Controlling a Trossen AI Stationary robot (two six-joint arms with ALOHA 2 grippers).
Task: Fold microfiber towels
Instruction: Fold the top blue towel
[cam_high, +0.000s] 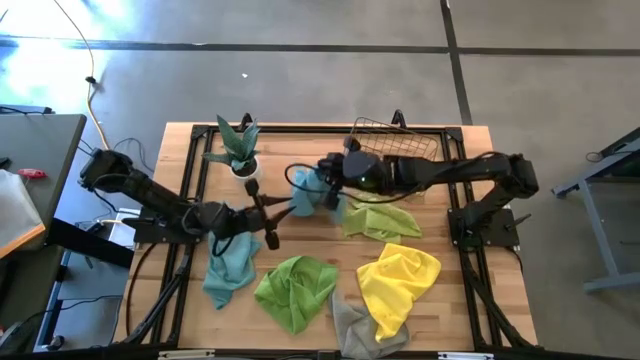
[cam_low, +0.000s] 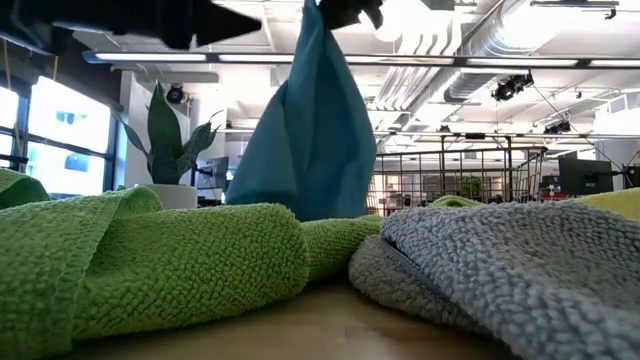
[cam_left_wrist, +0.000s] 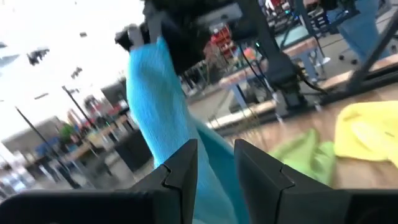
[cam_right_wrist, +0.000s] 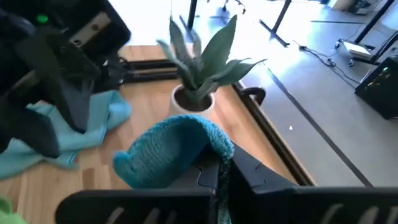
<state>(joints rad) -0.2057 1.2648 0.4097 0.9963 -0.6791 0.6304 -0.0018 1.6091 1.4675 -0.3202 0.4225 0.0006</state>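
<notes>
A teal-blue towel (cam_high: 305, 195) hangs in the air over the table's middle, with my right gripper (cam_high: 326, 176) shut on its top; in the low view this towel (cam_low: 305, 130) drops behind the cloths in front, which hide its lower end. My left gripper (cam_left_wrist: 216, 163) is level at the towel's left side. Its fingers are a narrow gap apart, and teal cloth (cam_left_wrist: 214, 186) shows in the gap. Flat on the table lie a second teal towel (cam_high: 230, 270), two lime green ones (cam_high: 295, 290) (cam_high: 380, 220), a yellow one (cam_high: 400, 285) and a grey one (cam_high: 355, 325). My right gripper pinches a bunched upper part of the teal towel (cam_right_wrist: 208, 140) between its two shut fingers, coming from the table's right and slanting down. The cloth humps over the fingertips and the rest hangs slack below. My left gripper has the towel's upper part in its gap; I cannot tell whether the fingers touch it.
A potted plant (cam_high: 238, 150) stands at the far left, close to the left arm. A copper wire basket (cam_high: 385, 135) sits at the far edge behind the right arm. Bare wood shows between the hanging towel and the lime green towel in front.
</notes>
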